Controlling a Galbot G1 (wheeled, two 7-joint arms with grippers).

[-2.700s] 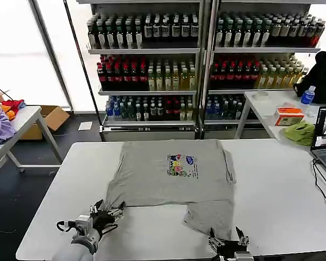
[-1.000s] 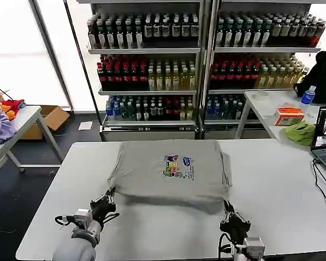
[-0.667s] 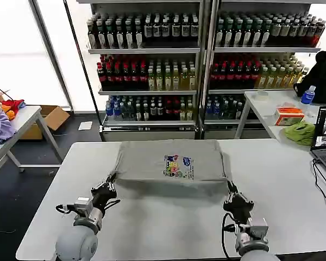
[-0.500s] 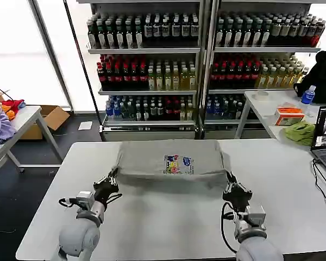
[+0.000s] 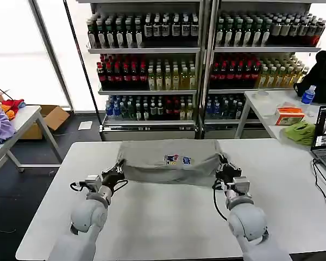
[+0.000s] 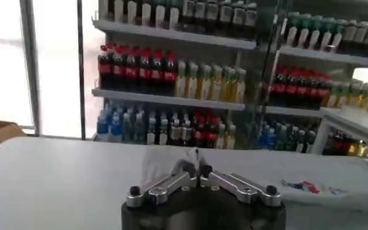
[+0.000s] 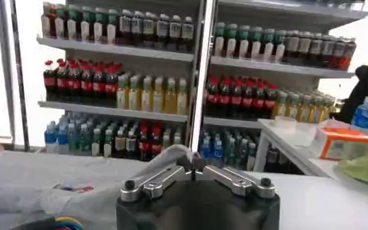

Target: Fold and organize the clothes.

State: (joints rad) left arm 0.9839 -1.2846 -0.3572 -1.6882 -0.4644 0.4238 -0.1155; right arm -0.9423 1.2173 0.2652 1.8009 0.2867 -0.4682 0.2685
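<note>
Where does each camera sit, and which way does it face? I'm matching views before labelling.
Head view: high, looking down at the T-shirt on the table; both arms show, left pincer, right pincer.
Left wrist view: behind the left pincer, facing the drink shelves.
Right wrist view: behind the right pincer, facing likewise.
All share shirt and shelves.

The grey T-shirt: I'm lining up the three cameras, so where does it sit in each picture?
Head view: grey T-shirt at the table's far middle, its near edge held by the left pincer and the right pincer.
Left wrist view: grey T-shirt stretches away from the left pincer.
Right wrist view: grey T-shirt drapes from the right pincer.
Shared landmark: the bottle shelves.
</note>
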